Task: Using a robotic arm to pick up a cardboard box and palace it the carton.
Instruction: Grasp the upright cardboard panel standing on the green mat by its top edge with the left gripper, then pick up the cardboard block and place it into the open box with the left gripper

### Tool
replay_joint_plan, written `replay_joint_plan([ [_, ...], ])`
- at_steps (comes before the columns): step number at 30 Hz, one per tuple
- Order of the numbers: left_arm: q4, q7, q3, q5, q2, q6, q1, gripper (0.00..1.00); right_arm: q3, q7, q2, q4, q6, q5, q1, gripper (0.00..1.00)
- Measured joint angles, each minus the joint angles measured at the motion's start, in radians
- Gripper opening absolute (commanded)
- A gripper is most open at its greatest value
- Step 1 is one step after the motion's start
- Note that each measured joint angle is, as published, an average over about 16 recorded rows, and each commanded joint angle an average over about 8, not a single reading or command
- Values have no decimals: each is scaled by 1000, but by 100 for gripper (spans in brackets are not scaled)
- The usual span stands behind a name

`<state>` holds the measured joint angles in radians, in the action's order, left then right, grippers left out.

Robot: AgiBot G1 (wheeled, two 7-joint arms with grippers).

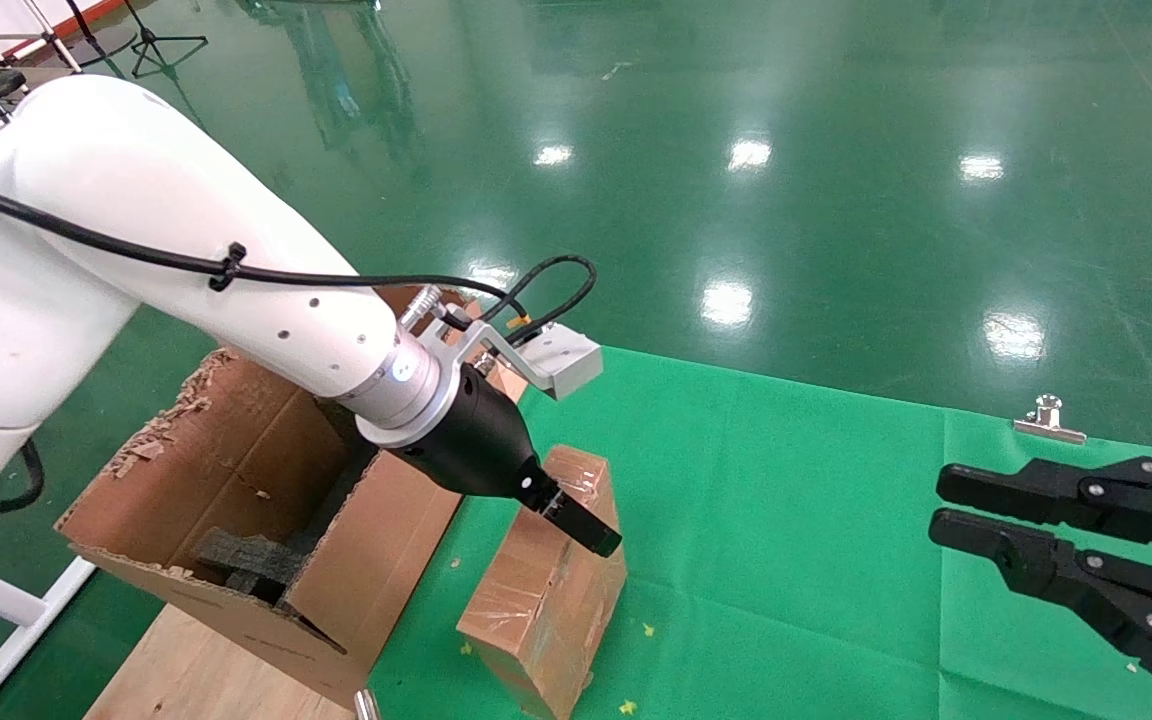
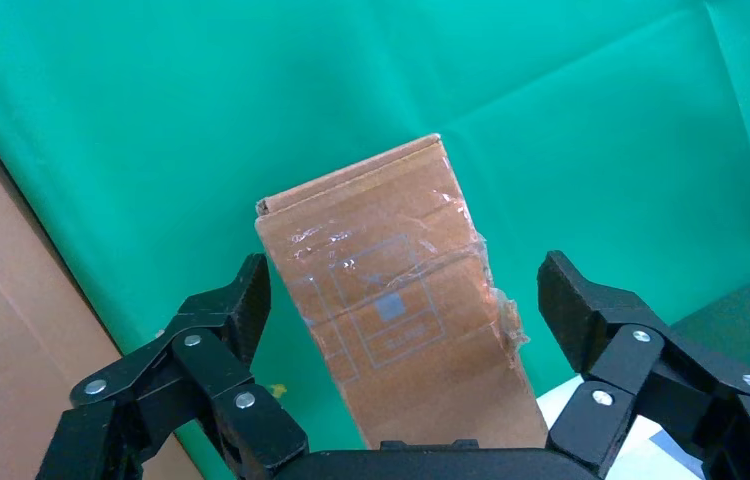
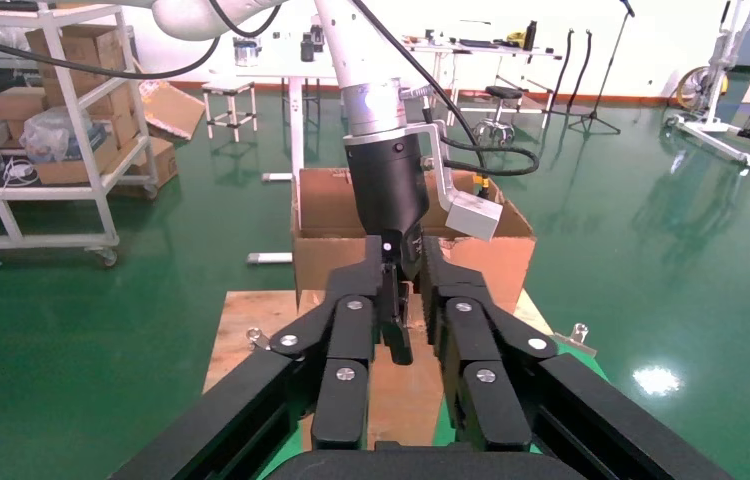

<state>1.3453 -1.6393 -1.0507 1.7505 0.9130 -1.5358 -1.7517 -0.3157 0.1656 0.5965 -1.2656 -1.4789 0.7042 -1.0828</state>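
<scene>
My left claw hangs spread wide, one finger either side of the cardboard box, neither touching it. The box lies on the green cloth, at three o'clock from the carton, just beside its wall. My right claw, at three o'clock and well apart, rests with its fingers slightly parted, gripping nothing.
</scene>
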Motion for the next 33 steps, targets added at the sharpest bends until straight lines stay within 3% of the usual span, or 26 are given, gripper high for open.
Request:
replay_joint_plan([
  [23, -8, 14, 12, -10, -4, 4, -6, 0, 0, 0, 0, 0, 0, 0, 0, 100],
  [33, -21, 103, 72, -37, -48, 36, -105, 0, 0, 0, 0, 0, 0, 0, 0, 100],
])
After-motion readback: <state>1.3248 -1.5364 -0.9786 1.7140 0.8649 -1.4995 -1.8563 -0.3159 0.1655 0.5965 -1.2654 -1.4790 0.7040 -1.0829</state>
